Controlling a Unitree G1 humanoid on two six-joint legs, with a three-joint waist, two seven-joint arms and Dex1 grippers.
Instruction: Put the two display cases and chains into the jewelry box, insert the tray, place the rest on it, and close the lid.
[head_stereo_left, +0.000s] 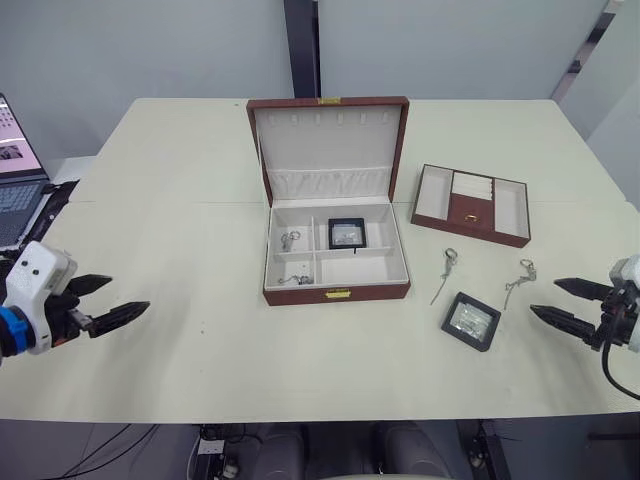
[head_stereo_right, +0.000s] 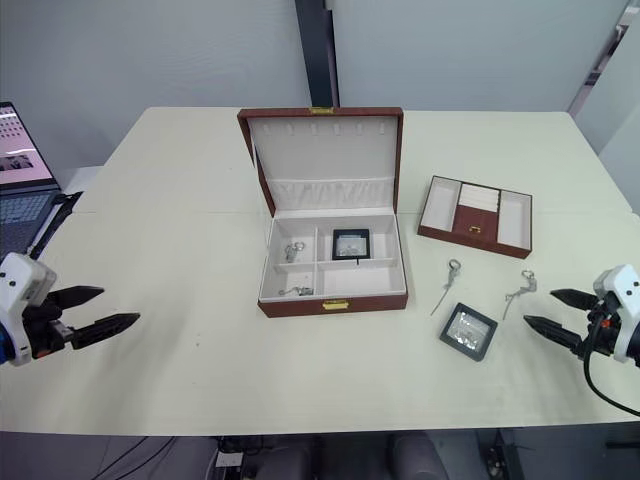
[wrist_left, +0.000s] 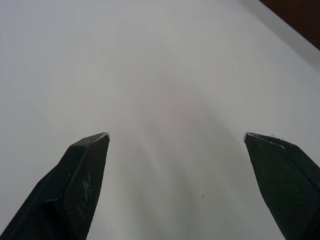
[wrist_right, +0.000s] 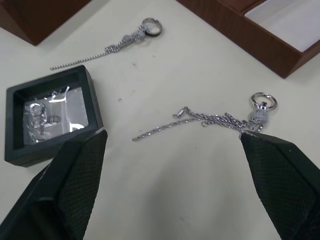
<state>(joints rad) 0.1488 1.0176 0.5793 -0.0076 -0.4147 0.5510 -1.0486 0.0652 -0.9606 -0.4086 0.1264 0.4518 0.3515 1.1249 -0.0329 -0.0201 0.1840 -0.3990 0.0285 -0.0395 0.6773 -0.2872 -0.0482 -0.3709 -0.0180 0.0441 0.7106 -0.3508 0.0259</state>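
Note:
The jewelry box (head_stereo_left: 336, 292) stands open mid-table with its lid (head_stereo_left: 328, 140) upright. One display case (head_stereo_left: 347, 233) lies in a rear compartment, and small silvery pieces (head_stereo_left: 290, 240) lie in the left compartments. The other display case (head_stereo_left: 471, 320) rests on the table right of the box, seen close in the right wrist view (wrist_right: 50, 112). Two chains (head_stereo_left: 445, 272) (head_stereo_left: 520, 278) lie near it. The tray (head_stereo_left: 472, 222) sits at the back right. My right gripper (head_stereo_left: 544, 297) is open, low over the table just right of the case and chain (wrist_right: 210, 120). My left gripper (head_stereo_left: 130, 294) is open and empty at the far left.
A laptop (head_stereo_left: 15, 180) sits off the table's left edge. Bare tabletop (head_stereo_left: 190, 250) stretches between my left gripper and the box. The front table edge runs close below both grippers.

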